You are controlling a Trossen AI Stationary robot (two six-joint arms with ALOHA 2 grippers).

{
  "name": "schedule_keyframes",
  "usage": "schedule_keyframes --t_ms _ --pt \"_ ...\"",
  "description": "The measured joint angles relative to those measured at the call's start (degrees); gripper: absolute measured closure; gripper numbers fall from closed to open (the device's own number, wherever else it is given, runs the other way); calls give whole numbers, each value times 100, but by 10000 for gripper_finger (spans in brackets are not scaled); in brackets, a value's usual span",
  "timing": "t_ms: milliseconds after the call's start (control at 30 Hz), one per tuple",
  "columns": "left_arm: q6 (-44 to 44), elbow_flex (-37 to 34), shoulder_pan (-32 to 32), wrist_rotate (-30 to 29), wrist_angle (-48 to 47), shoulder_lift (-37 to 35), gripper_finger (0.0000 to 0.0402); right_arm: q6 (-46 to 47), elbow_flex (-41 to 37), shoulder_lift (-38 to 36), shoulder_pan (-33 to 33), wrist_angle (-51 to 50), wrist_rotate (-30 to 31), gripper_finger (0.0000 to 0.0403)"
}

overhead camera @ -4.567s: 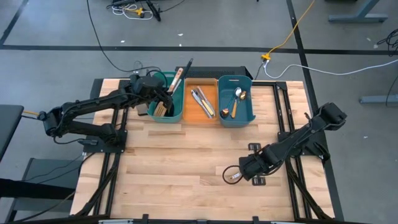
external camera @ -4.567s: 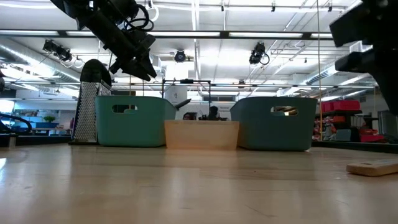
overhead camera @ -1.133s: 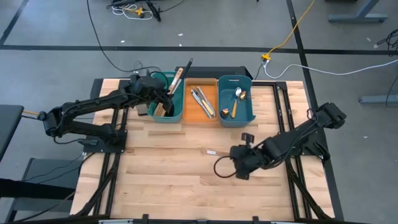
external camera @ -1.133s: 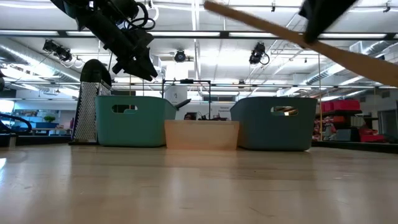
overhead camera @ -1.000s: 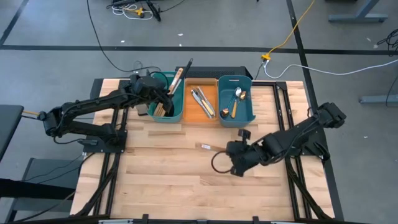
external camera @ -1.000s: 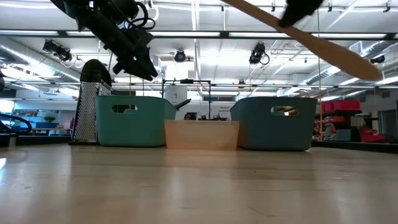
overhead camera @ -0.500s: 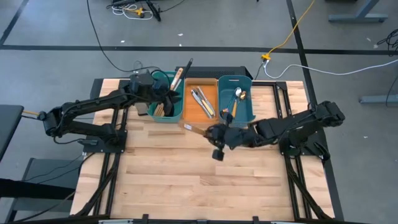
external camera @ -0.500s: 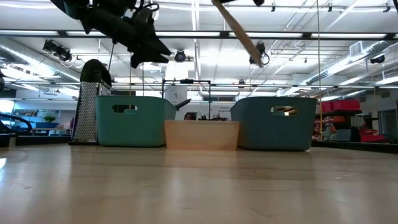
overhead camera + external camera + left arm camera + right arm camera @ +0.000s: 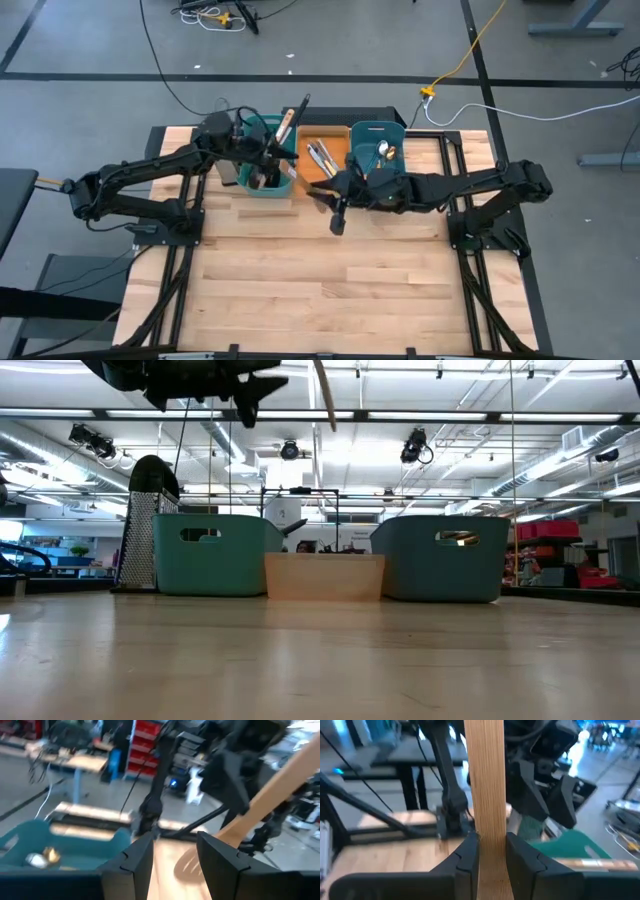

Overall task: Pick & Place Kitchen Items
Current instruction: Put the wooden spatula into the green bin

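Observation:
A wooden slotted spatula (image 9: 487, 795) is in my right gripper (image 9: 492, 855), which is shut on it in the air in front of the orange bin (image 9: 325, 165). In the low view the spatula (image 9: 324, 390) stands steeply, high above the bins. My left gripper (image 9: 175, 860) is open above the left teal bin (image 9: 268, 165), and the spatula's blade (image 9: 195, 867) shows beyond its fingers, apart from them. Silver knives (image 9: 322, 160) lie in the orange bin. Spoons (image 9: 383, 152) lie in the right teal bin (image 9: 380, 178). Dark utensil handles (image 9: 295, 112) stick out of the left teal bin. My right gripper pinches the spatula's flat wooden handle (image 9: 487, 837) between its two fingers, partway along its length. The fingers (image 9: 469, 856) lie across the handle. The spatula is lifted clear of the table, with its handle end toward my left gripper.
The three bins stand in a row at the table's far edge. A metal grater (image 9: 145, 525) stands just left of the left teal bin. The light wooden tabletop (image 9: 300, 280) stretches from the bins to the near edge.
My right gripper has carried the spatula from the middle right of the table up and toward the far edge, to just in front of the bins, and the spatula has swung from flat to steep. My left gripper has risen over the left teal bin and turned toward the right arm.

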Motion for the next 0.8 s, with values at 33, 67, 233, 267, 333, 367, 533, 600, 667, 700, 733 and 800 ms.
schedule_keyframes --t_ms 33,67,233,267,333,367,533,600,667,700,733,800 --pt "-32 0 0 62 167 0 243 -32 0 0 -38 139 -88 326" --pt "-93 0 -3 116 318 -1 243 -72 0 0 -74 282 -152 326" --pt "-141 0 -145 196 869 -2 243 -143 2 0 -223 786 -282 326" --pt "-139 0 -181 201 979 -2 243 -142 2 -1 -255 858 -357 326" --pt "-139 0 -255 203 1232 -2 243 -115 2 0 -313 972 -532 326" --pt "-136 0 -295 204 1364 -2 243 -99 5 26 -333 1034 -570 326" --pt "-137 0 -508 187 2002 -2 243 -38 11 136 -436 1127 -609 326" --pt "-137 0 -594 177 2263 -2 243 5 9 162 -479 1077 -662 326" --pt "-138 0 -658 169 2446 -7 243 27 12 215 -519 1173 -735 326" --pt "-137 0 -698 143 2508 -7 243 26 11 226 -536 1141 -745 326" --pt "-135 0 -738 73 2548 -7 243 26 11 236 -549 1111 -748 326" --pt "-133 0 -815 -101 2545 -7 243 50 11 304 -579 1156 -747 326"
